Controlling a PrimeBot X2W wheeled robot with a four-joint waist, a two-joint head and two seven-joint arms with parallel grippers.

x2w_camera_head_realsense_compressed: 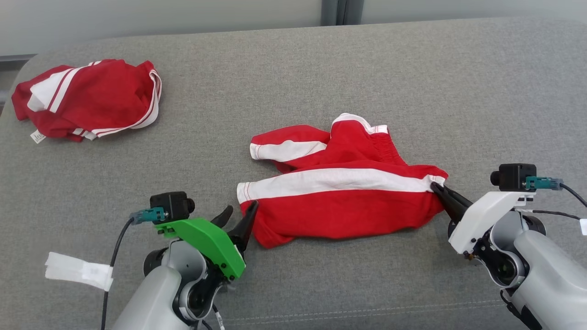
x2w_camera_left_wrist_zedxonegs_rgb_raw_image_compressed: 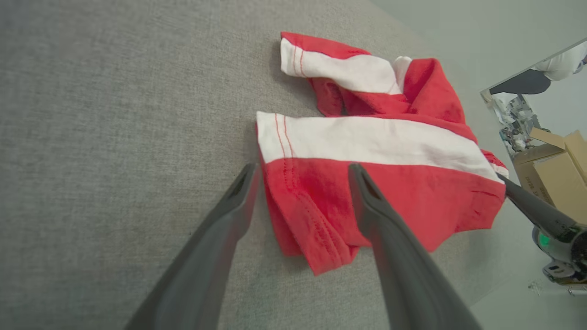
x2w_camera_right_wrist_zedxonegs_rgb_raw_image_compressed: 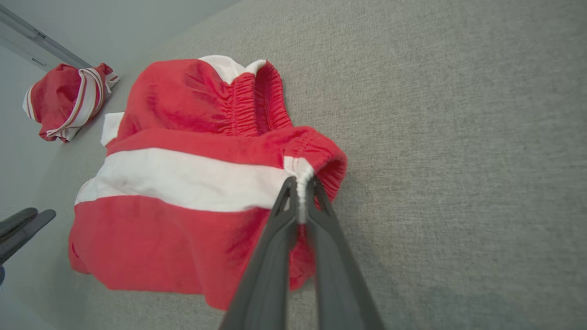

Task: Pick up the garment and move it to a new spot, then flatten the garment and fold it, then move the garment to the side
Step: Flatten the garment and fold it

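Observation:
The garment (x2w_camera_head_realsense_compressed: 339, 201) is a pair of red shorts with broad white stripes, lying rumpled in the middle of the grey cushion. My right gripper (x2w_camera_head_realsense_compressed: 438, 188) is shut on its right-hand edge, pinching the white waistband fold (x2w_camera_right_wrist_zedxonegs_rgb_raw_image_compressed: 300, 181) between both fingers. My left gripper (x2w_camera_head_realsense_compressed: 239, 213) stands open at the garment's lower left corner. In the left wrist view its two fingers straddle the red hem (x2w_camera_left_wrist_zedxonegs_rgb_raw_image_compressed: 312, 215), one finger off the cloth on the grey fabric, the other over the red part.
A second red and white garment (x2w_camera_head_realsense_compressed: 87, 98) lies bunched at the far left of the grey cushion (x2w_camera_head_realsense_compressed: 321, 68). Cardboard boxes (x2w_camera_left_wrist_zedxonegs_rgb_raw_image_compressed: 555, 160) stand beyond the cushion's edge in the left wrist view. A wall runs behind the cushion.

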